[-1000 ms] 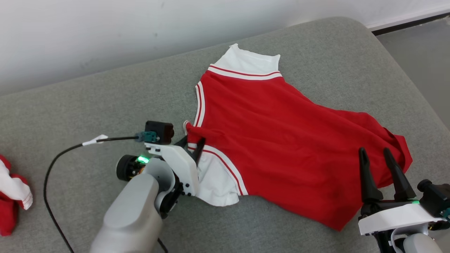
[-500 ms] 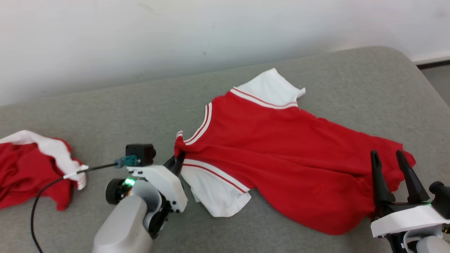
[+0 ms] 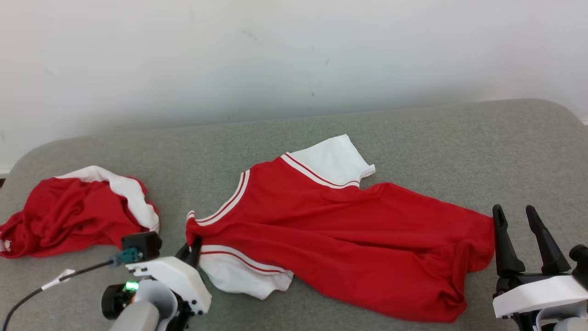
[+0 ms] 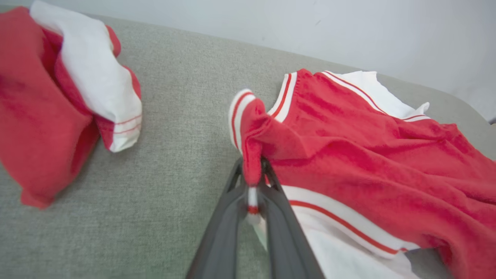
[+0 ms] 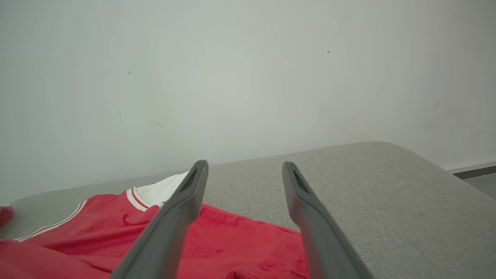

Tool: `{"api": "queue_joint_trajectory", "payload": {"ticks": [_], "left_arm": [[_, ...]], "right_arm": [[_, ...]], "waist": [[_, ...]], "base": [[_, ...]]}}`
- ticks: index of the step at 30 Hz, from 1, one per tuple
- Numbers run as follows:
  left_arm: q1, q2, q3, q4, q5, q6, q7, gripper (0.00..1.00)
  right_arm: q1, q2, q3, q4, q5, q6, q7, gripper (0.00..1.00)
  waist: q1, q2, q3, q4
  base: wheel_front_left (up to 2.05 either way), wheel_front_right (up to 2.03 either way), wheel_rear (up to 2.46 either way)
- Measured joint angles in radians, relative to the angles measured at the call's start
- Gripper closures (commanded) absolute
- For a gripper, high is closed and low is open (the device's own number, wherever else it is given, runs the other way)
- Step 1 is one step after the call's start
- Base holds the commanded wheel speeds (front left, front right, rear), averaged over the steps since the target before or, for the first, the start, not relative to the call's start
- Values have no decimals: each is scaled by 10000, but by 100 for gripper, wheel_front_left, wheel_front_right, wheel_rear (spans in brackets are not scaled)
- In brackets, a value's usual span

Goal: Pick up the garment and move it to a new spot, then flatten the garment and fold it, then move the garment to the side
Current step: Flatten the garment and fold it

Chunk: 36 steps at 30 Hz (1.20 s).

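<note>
The garment (image 3: 330,230) is a red T-shirt with white sleeves and striped trim, spread across the grey cushion (image 3: 432,138) with its collar toward the left. My left gripper (image 3: 193,241) is shut on the collar end near the shoulder seam; in the left wrist view the red cloth (image 4: 252,155) bunches between the closed fingers (image 4: 232,217). My right gripper (image 3: 517,216) stands open just right of the garment's hem, fingers up, nothing between them. In the right wrist view the garment (image 5: 217,240) lies below and left of the open fingers (image 5: 182,209).
A second red and white garment (image 3: 73,211) lies crumpled at the cushion's left end, also in the left wrist view (image 4: 54,100). A white wall (image 3: 294,55) runs behind the cushion. A black cable (image 3: 55,280) trails from the left wrist. Floor shows past the cushion's right end (image 5: 476,174).
The camera view has swung left and up. My left gripper closed on the collar end and has drawn it leftward, stretching the garment out. The right gripper stayed open by the hem.
</note>
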Motion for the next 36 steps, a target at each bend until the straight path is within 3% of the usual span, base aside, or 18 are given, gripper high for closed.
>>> {"api": "queue_joint_trajectory", "payload": {"ticks": [7,17,24,36], "left_arm": [[717,-40,-196,-1509,88,31,-614,0],[2228,38,-209,-4025,566,700,-1732,0],[2533,-15,-418,-4963,796,729,-1893,0],[2241,-29,-598,-4936,796,644,-1808,0]], "right_arm": [[75,-13,-88,67,46,0,92,0],[35,-244,-483,554,-8,-2,616,0],[-970,-424,-650,1952,359,0,2184,0],[-3033,-548,-1254,5379,640,-2,4107,0]], "waist": [[0,0,-142,-69],[-1,0,-217,-186],[0,0,226,33],[1,0,1098,723]], "base": [[0,0,0],[0,0,0],[0,0,0],[0,0,0]]}}
